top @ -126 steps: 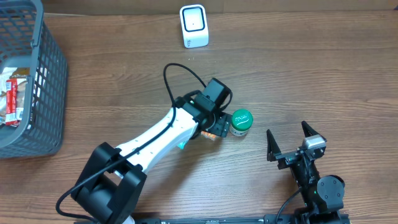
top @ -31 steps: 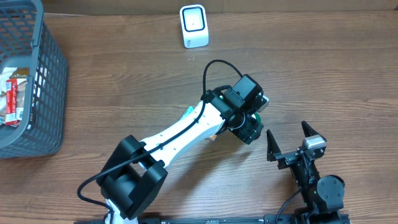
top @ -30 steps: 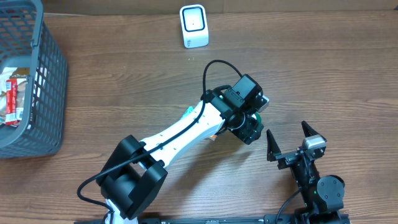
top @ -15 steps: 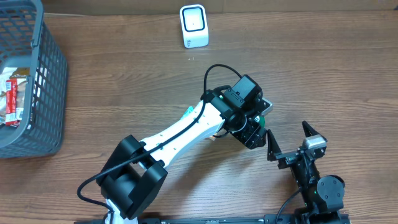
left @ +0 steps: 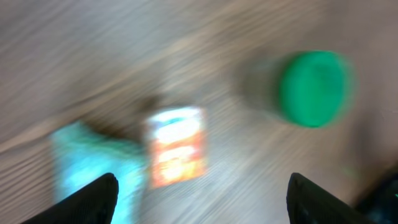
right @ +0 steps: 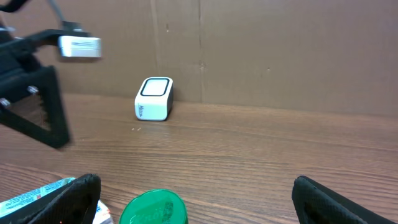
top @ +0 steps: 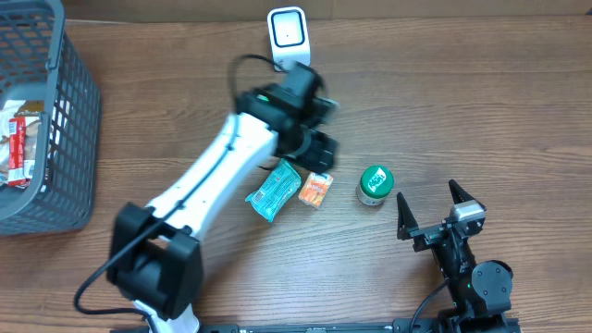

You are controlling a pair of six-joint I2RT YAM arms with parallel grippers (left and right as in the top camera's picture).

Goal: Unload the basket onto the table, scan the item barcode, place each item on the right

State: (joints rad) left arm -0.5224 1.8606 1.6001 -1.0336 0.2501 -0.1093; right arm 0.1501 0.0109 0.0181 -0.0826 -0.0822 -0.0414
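Left gripper (top: 316,151): fingers spread wide with nothing between them; raised off the table (top: 481,102), between the scanner and the two packets in the overhead view.
Left wrist view: heavily blurred; both finger ends show at the lower corners, and the jar and the packets lie on the wood below them.
Right gripper (top: 427,194): fingers fully spread and empty; raised above the near right of the table, apart from every item.
Green-lidded jar (top: 375,184): upright on the table with the lid facing up; just right of the orange packet and not touching it; near the right gripper's fingertips but clear of them.
Orange packet (top: 316,190): flat on the table, between the jar and the teal packet.
Teal packet (top: 274,191): flat on the table, just left of the orange packet; whether the two touch cannot be told.
Scanner (top: 289,38): small white unit standing at the far edge of the table, well apart from the three items.
Basket (top: 65,139): grey mesh, at the far left; wrapped packets (top: 20,143) lie inside.
Held items: none in either gripper.
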